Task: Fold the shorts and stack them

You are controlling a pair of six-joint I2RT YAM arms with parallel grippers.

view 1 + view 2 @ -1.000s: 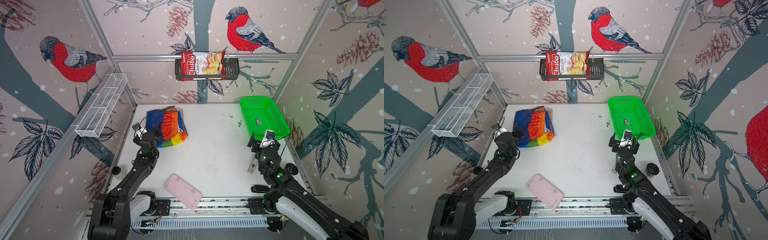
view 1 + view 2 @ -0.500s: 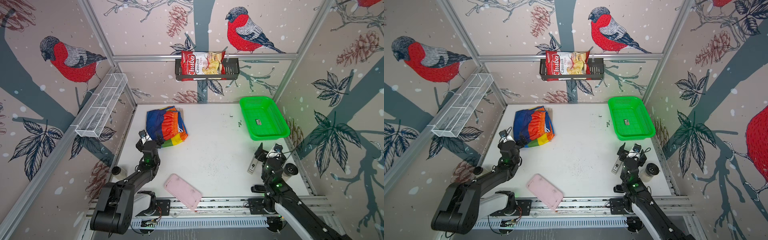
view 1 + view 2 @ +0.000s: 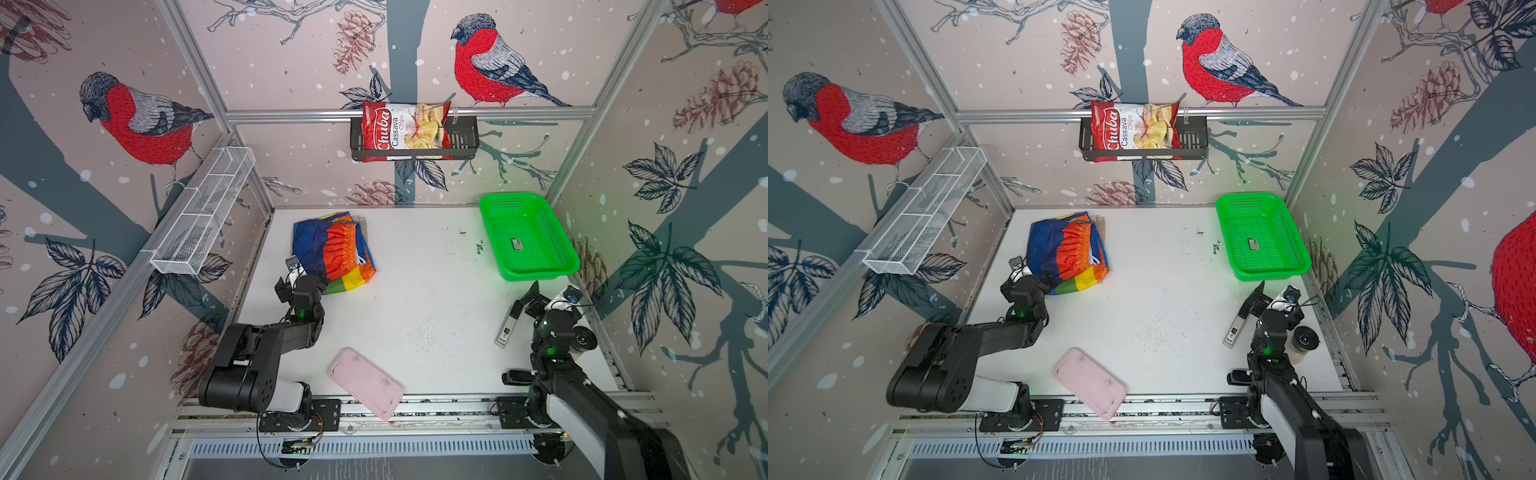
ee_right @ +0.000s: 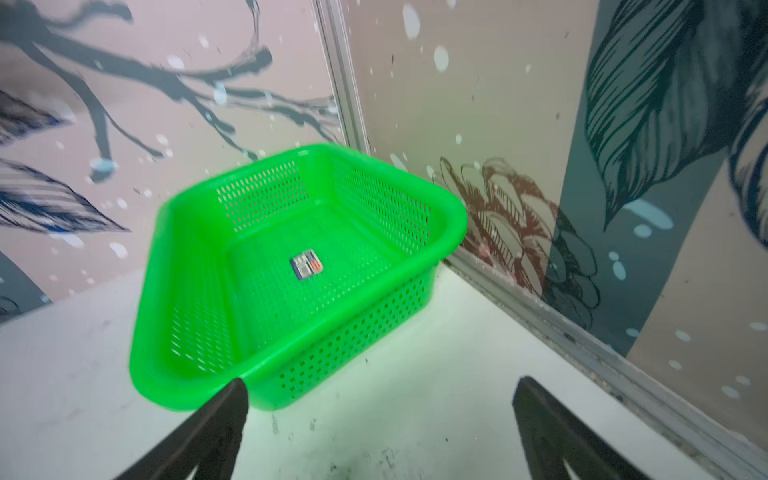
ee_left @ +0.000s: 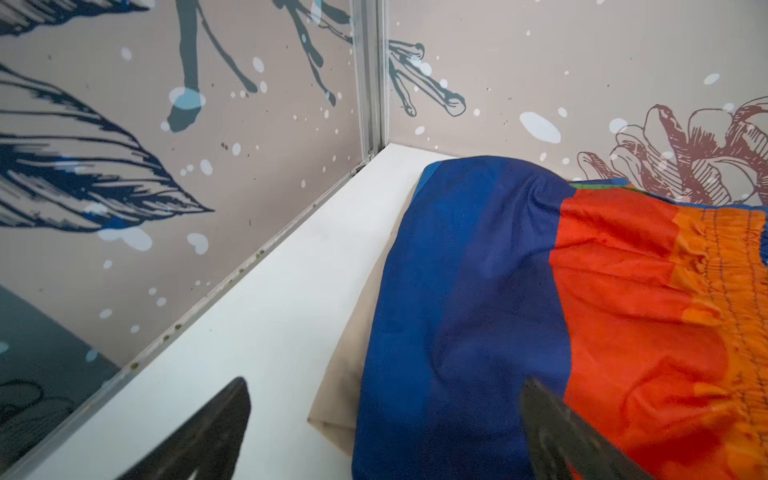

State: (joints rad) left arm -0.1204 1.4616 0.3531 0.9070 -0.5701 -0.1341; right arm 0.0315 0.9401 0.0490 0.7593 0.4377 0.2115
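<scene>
The striped shorts (image 3: 332, 249) are laid as a folded bundle at the far left of the table (image 3: 415, 291), on top of the beige shorts (image 5: 336, 399). Only edges of the beige shorts are exposed, beneath the blue panel and at the far right corner of the bundle. The left gripper (image 3: 301, 279) is positioned at the near edge of the bundle, with its jaws spread wide and nothing held. In the left wrist view one finger (image 5: 552, 428) is seen over the blue cloth; contact cannot be determined.

The right gripper (image 3: 550, 293) is likewise spread wide and empty, near the right wall. It is pointed at the basket (image 3: 536, 272), which occupies the far right corner. A slim bar (image 3: 509, 324) lies just beside this gripper on the inner side. A small jar (image 3: 584, 338) stands close to the arm on the wall side. A pink tray (image 3: 365, 382) overhangs the near table edge between the arm bases.

Open surface is available across the table centre. A narrow bare strip is left between the bundle and the left wall.
</scene>
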